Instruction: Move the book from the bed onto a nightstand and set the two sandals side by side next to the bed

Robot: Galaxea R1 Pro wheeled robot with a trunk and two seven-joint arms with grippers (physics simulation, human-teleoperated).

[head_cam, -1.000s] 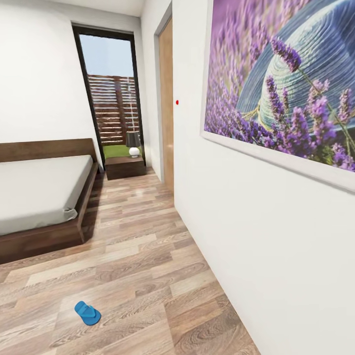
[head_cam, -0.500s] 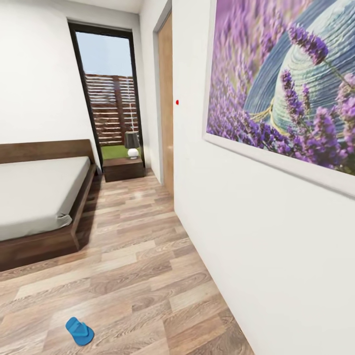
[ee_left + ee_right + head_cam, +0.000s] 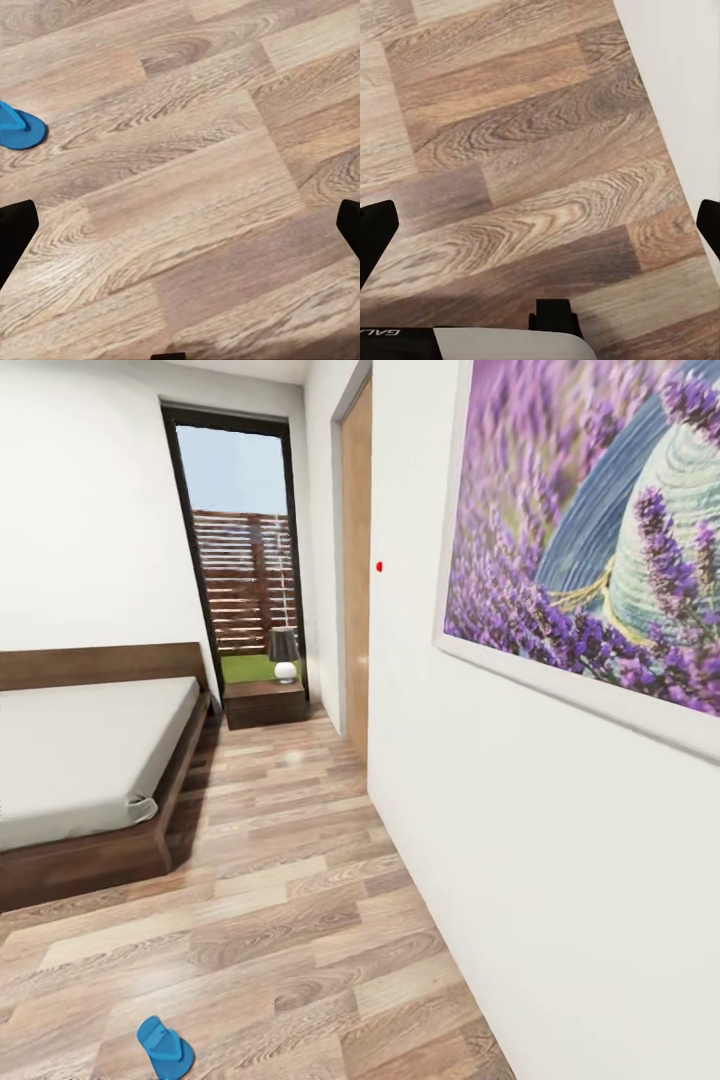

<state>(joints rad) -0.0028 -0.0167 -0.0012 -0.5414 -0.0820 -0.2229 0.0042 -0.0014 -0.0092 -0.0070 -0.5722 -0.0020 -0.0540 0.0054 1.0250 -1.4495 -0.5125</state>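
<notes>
One bright blue sandal [image 3: 165,1046] lies on the wood floor at the bottom of the head view, well short of the bed's foot. It also shows at the edge of the left wrist view as the sandal [image 3: 19,127]. The bed [image 3: 85,760], a white mattress on a dark wooden frame, stands at the left. A dark nightstand [image 3: 265,703] sits beyond it under the window. The book is out of view. My left gripper [image 3: 180,232] hangs open over bare floor, apart from the sandal. My right gripper [image 3: 540,229] is open over floor beside the white wall.
A small lamp [image 3: 284,653] stands on the nightstand. A tall dark-framed window [image 3: 245,550] is at the far end. The white wall on the right carries a lavender picture [image 3: 590,530] and a wooden door [image 3: 357,570]. A floor corridor [image 3: 290,860] runs between bed and wall.
The whole picture has shifted, so the camera has moved forward and turned a little. The sandal now sits lower, near the bottom edge. Nothing in the room itself has moved.
</notes>
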